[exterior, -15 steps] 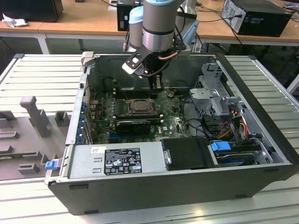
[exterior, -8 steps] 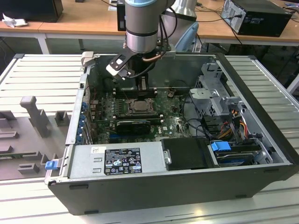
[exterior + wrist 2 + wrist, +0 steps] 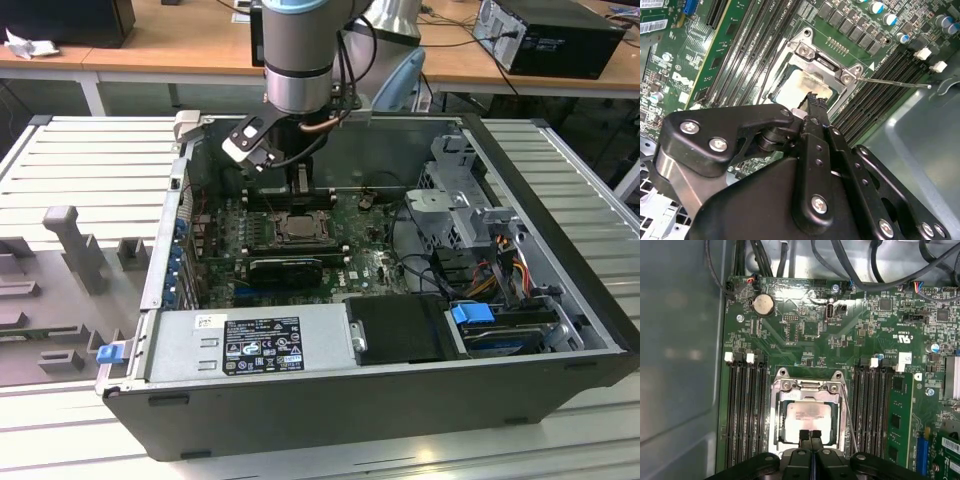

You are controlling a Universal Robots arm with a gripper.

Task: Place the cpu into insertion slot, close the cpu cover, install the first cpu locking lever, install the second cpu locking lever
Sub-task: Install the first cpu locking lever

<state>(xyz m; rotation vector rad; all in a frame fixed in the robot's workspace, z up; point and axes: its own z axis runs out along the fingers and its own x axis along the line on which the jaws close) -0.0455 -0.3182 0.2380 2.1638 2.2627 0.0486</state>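
Fingertips (image 3: 804, 437) of our tool (image 3: 810, 435) are clenched together on nothing, we see, poised over the edge of the cpu (image 3: 807, 414) framed by its lowered cpu cover (image 3: 809, 385).

claw at the socket

the black claw (image 3: 814, 101), fingers pressed together, hangs with its tips by the pale cpu (image 3: 792, 87). the silver cpu cover (image 3: 826, 64) frames it. a thin lever (image 3: 892, 82) juts across the memory slots (image 3: 875, 100).
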